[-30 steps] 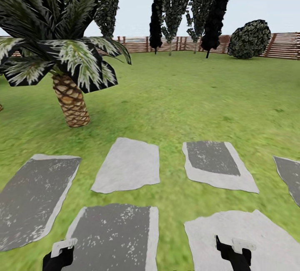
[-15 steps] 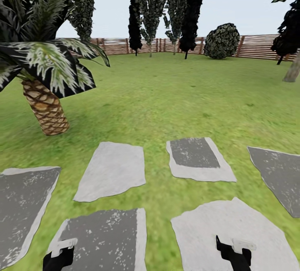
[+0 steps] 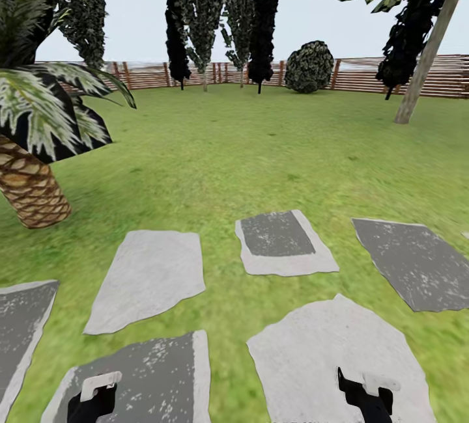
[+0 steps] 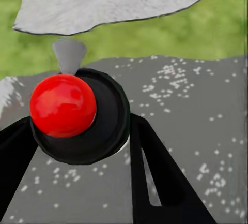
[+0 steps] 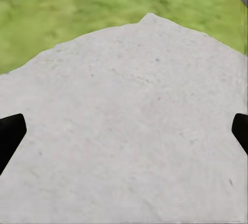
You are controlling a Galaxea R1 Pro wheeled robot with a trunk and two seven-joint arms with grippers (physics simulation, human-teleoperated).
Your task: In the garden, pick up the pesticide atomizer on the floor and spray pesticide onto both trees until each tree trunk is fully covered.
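— What is the left gripper [image 4: 77,146] carrying?

— The pesticide atomizer [image 4: 77,115]. In the left wrist view its black fingers [image 4: 160,177] sit closed against either side of a round black body capped with a glossy red ball, and a small grey nozzle sticks out past the rim. In the head view that left gripper [image 3: 93,398] sits at the lower edge, over a dark speckled paving slab [image 3: 150,371].

— And the right gripper [image 5: 124,136]?

— Spread wide with nothing in it. Its two black fingertips [image 5: 10,136] show only at the far edges of the right wrist view, with a pale stone slab [image 5: 124,131] below. In the head view the right gripper [image 3: 365,397] hangs over that same light slab [image 3: 326,351].

— What lies beyond?

— More stepping stones set in the grass lawn [image 3: 260,150], some pale, some dark. A scaly palm trunk [image 3: 29,189] stands at the left. Farther off on the right rises a tree trunk [image 3: 430,45], pale grey-brown, leaning, with dark leaves above. At the back runs the reddish slat fence [image 3: 365,75], with a round bush [image 3: 309,66] and dark conifers [image 3: 260,26] before it.
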